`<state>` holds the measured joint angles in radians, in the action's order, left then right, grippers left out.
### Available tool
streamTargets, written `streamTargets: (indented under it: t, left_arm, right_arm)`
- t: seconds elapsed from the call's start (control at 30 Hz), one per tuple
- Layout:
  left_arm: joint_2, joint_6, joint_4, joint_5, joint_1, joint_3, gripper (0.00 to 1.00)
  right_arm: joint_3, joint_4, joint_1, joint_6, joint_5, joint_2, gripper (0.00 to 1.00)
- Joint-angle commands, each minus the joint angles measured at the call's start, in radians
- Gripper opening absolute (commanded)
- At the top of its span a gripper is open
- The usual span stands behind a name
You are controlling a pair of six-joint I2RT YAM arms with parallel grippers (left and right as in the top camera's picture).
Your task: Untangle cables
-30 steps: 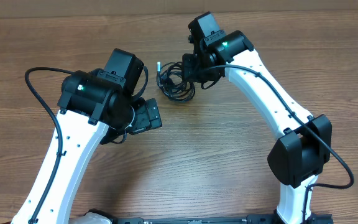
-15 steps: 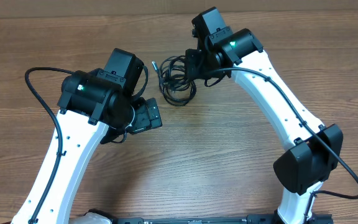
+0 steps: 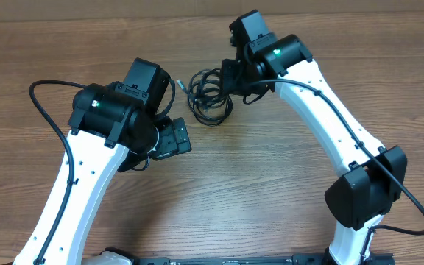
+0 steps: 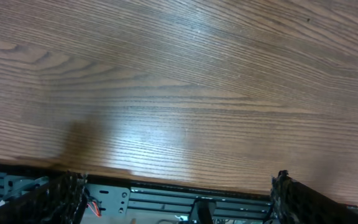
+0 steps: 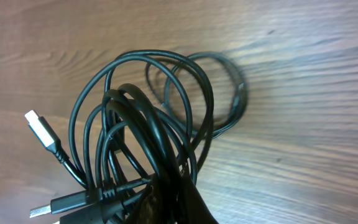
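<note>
Black cables (image 3: 209,96): are hanging in one tangled coil above the wooden desk (image 3: 271,199), at the far middle, between the two arms.
Strands: are looping over one another; in the right wrist view they are gathering into a thick bunch at the bottom edge.
Silver plug tip (image 5: 40,129): is sticking out at the coil's left side, clear of the loops.
Right hand (image 3: 232,79): is clenching the cables at the coil's right edge; its fingers are hiding under the wrist housing.
Left hand (image 3: 174,138): is hovering over bare desk, released wide, grasping nothing, apart from the coil.
</note>
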<state>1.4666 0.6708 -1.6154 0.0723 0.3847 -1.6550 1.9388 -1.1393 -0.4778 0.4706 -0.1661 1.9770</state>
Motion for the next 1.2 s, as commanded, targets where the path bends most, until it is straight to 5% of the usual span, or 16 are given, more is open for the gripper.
streamTargets:
  t: [0.0,0.33,0.77,1.17]
  left_arm:
    - [-0.001,-0.021,0.006,0.006,0.002,0.002,1.0]
    - [-0.001,-0.021,0.031,0.006,0.002,0.002,0.99]
    - [-0.001,-0.021,0.038,0.006,0.002,0.002,1.0]
    - [0.0,-0.021,0.038,0.006,0.002,0.002,1.0]
  right_arm:
    - [0.073,0.008,0.003,-0.019,0.049,-0.103,0.04]
    - [0.113,0.012,0.001,-0.026,0.022,-0.217,0.04]
    - [-0.014,0.014,0.002,-0.072,0.016,-0.133,0.04]
    - [0.179,0.019,0.002,-0.079,-0.028,-0.255,0.04]
